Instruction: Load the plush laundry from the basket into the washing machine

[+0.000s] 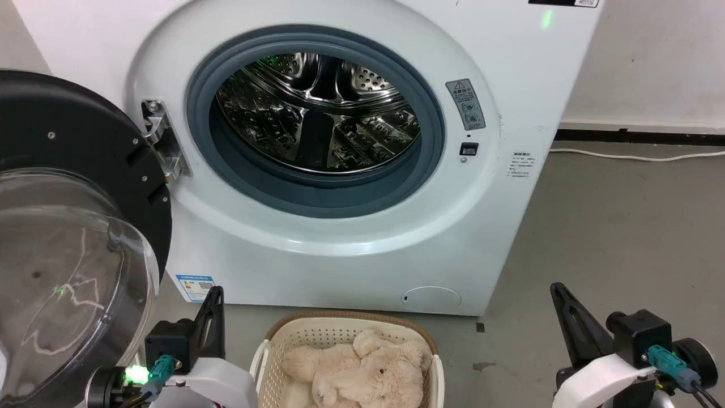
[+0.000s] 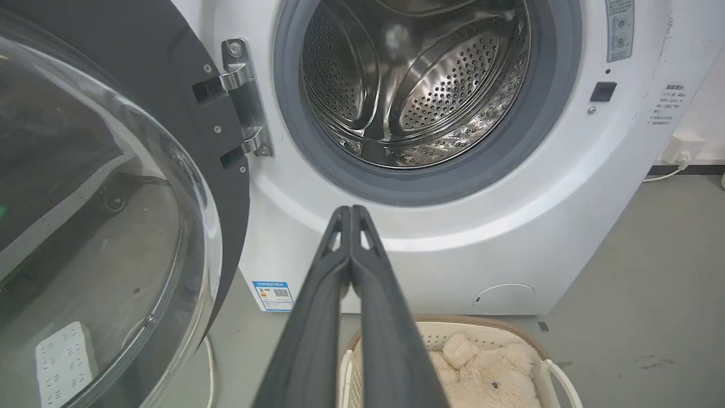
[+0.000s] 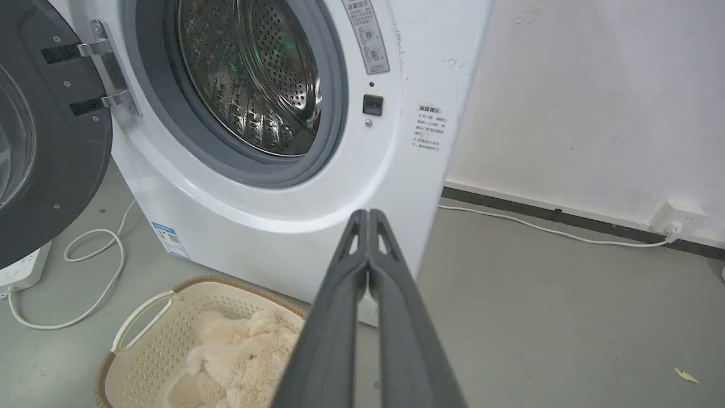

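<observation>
As wrist views show, grippers' (image 2: 351,211) (image 3: 368,214) jaws meet.

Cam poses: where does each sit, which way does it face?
Head view: on the head, facing forward and down at the washing machine; left gripper and right gripper at the bottom corners.
Left wrist view: along the shut left gripper toward the drum, door on the view's left.
Right wrist view: along the shut right gripper toward the machine's right edge and wall.
Shared: all show the basket with the plush laundry.

The plush laundry (image 1: 357,371) lies in the basket (image 1: 308,335) before the washing machine (image 1: 340,255).
</observation>
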Tool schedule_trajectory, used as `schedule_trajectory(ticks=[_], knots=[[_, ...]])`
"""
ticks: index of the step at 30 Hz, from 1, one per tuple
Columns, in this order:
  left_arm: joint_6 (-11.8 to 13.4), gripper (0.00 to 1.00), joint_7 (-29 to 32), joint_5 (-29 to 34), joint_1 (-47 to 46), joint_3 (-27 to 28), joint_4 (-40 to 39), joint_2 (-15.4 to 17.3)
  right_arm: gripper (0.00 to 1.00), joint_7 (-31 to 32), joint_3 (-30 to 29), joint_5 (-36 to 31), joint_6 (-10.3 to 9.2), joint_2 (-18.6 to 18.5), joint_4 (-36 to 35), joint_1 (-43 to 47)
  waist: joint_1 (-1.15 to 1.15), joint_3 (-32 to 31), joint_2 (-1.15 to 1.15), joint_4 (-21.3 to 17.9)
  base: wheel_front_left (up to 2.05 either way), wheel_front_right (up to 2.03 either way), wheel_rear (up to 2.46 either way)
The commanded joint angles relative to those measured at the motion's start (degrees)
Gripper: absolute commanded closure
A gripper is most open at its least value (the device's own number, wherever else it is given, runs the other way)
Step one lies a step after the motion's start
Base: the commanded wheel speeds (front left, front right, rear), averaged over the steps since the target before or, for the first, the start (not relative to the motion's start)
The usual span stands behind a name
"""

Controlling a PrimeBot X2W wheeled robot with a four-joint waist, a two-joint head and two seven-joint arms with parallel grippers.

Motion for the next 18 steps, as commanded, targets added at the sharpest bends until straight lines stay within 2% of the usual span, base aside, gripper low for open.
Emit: schedule_trajectory(ticks=[1,18], knots=[[-0.25,1.00,0.02,0.09,-0.84,0.03,-0.28,0.00,1.00,0.03,-0.01,-0.37,0.03,-0.04,0.06,-0.67,0.00,0.00,0.00,0.00,0.00,0.00,0.00],[-0.25,1.00,0.02,0.09,-0.84,0.03,-0.28,0.00,1.00,0.03,-0.01,-0.37,0.03,-0.04,0.06,-0.67,0.00,0.00,0.00,0.00,0.00,0.00,0.00]])
